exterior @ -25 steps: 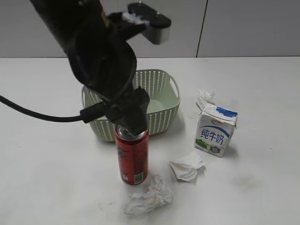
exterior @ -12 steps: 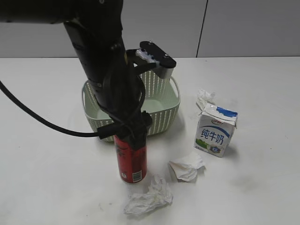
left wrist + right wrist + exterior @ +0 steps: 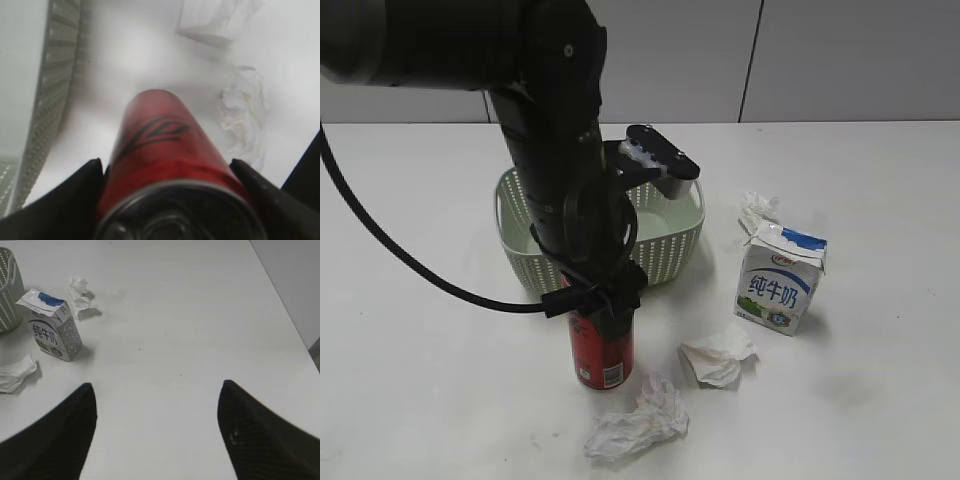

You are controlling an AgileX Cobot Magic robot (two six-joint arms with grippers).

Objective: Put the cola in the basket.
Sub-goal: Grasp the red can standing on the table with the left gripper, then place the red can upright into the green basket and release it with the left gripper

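The broad white surface (image 3: 860,400) carries everything in view. Over its left half the bulky black left arm (image 3: 550,150) reaches down from the upper left, a black cable looping off its side. Behind the arm sits the pale green rectangular plastic basket with perforated walls (image 3: 675,245), its far corners and right wall visible, its front partly hidden by the arm. Just in front of the basket's near wall stands the tall slim red metal cola can (image 3: 601,350), upright on the surface, outside the basket, with a small white barcode label near its base. The left hand (image 3: 600,300) covers the can's upper part; in the left wrist view its two dark fingers (image 3: 65,200) sit on either side of the can (image 3: 165,150) at the rim, but it is hard to tell whether they are actually pressing on it. To the right, well apart from the can, stands a white-and-blue milk carton (image 3: 780,278). Three crumpled white tissues lie around: one just in front of the can's base (image 3: 632,422), one between can and carton (image 3: 720,355), one behind the carton (image 3: 756,210). The right hand (image 3: 157,435) hangs spread wide over bare surface, holding nothing.
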